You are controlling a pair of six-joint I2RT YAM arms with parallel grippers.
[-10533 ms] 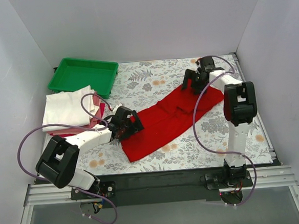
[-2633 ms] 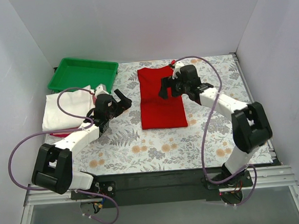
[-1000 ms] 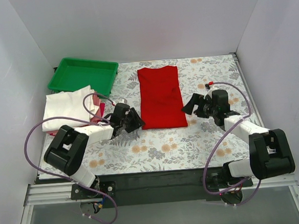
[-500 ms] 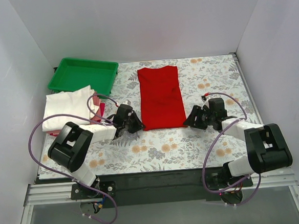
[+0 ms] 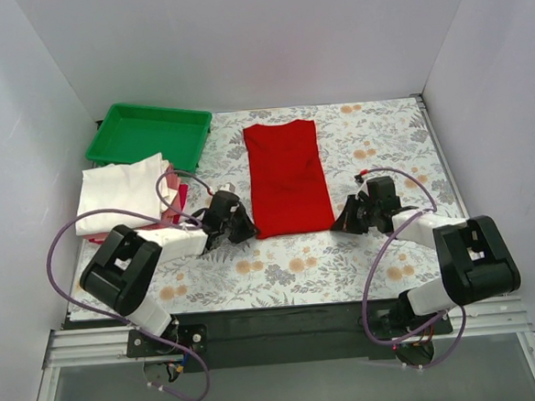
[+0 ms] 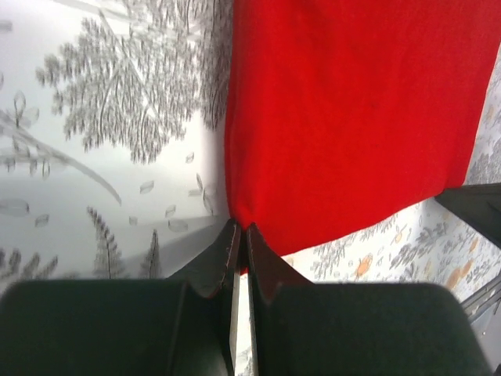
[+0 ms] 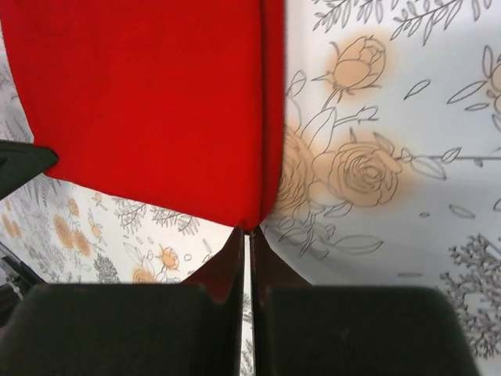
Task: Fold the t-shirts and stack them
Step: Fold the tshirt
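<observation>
**Red t-shirt, both bottom corners pinched**

Your red t-shirt (image 5: 287,176) lies flat as a long strip at the centre of the frame. Your left gripper (image 5: 243,228) is clamped on its lower-left corner and your right gripper (image 5: 340,223) on the lower-right. The cream-white t-shirt (image 5: 120,191) sits folded at the left, just below the green tray (image 5: 148,135).

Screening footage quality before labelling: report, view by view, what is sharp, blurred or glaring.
Top external: even soft light, sharp, no glare. Left wrist: left gripper blurred in the foreground, folded bright red cloth t-shirt sharper. Right wrist: right gripper likewise soft, floral-patterned table cover crisp.
</observation>
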